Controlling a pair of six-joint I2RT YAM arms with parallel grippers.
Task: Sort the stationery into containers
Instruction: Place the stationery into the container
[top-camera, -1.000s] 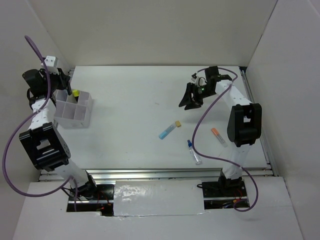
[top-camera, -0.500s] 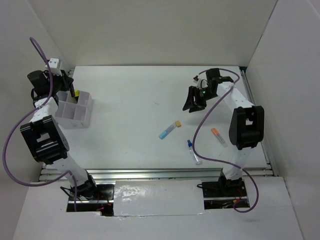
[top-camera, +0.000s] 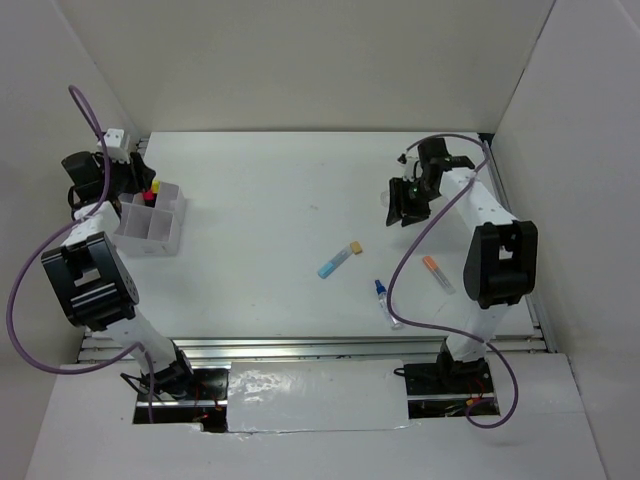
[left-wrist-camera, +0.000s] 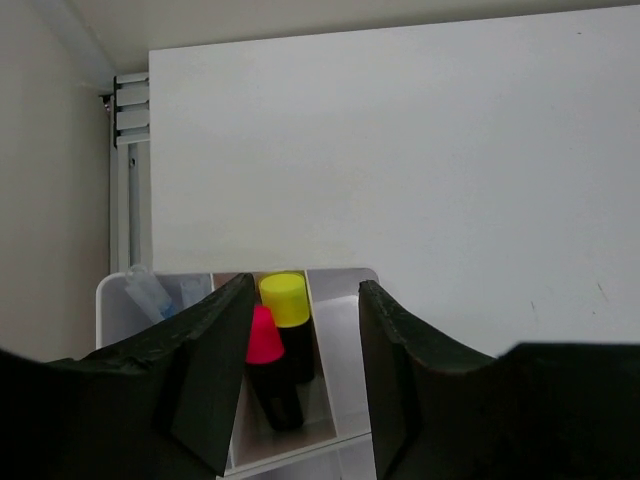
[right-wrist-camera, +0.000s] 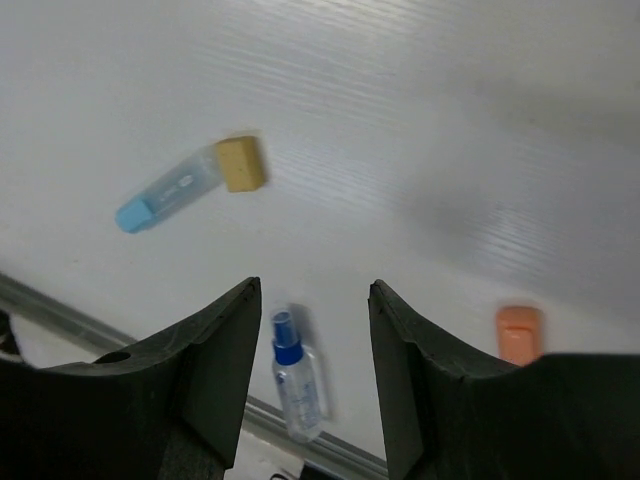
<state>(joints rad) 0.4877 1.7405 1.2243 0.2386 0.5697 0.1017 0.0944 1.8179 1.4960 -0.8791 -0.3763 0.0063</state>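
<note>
**Obs:** White worktop (top-camera: 290, 180), white walls on three sides. Translucent white plastic organizer box with square compartments (top-camera: 165, 238) sits at upper left of the overhead frame. Contents?

**Rec:** Black highlighter with pink cap (left-wrist-camera: 262, 337) and black highlighter with yellow cap (left-wrist-camera: 285, 298), upright, side by side in one compartment. Something pale in the neighbouring cell; can't make it out.

**Obs:** Left hand (left-wrist-camera: 305, 290)?

**Rec:** Over the box, fingers apart, nothing between them. Both highlighters stand below it, ungripped.

**Obs:** Right hand (right-wrist-camera: 315, 292)?

**Rec:** Upper right of the overhead frame, held above the surface. Fingers apart, empty.

**Obs:** Loose stock?

**Rec:** Three pieces, lower right of centre, all lying flat and well apart from the box: light-blue marker with tan cap (top-camera: 340, 259), small clear bottle with blue cap (top-camera: 388, 302), clear tube with orange cap (top-camera: 437, 272).

**Obs:** Which arm?

**Rec:** Right, by my reading. All three lie down-frame of its hand and far from the left one. The marker is down and left of the hand, its long axis running lower left to upper right, cap at the upper right end. In the wrist view the bottle lies just below the gap between the fingers, nearly upright in frame, cap toward the hand. Fingers should close across the short side of whichever piece is chosen. The marker would likely need a wrist turn first.
</note>
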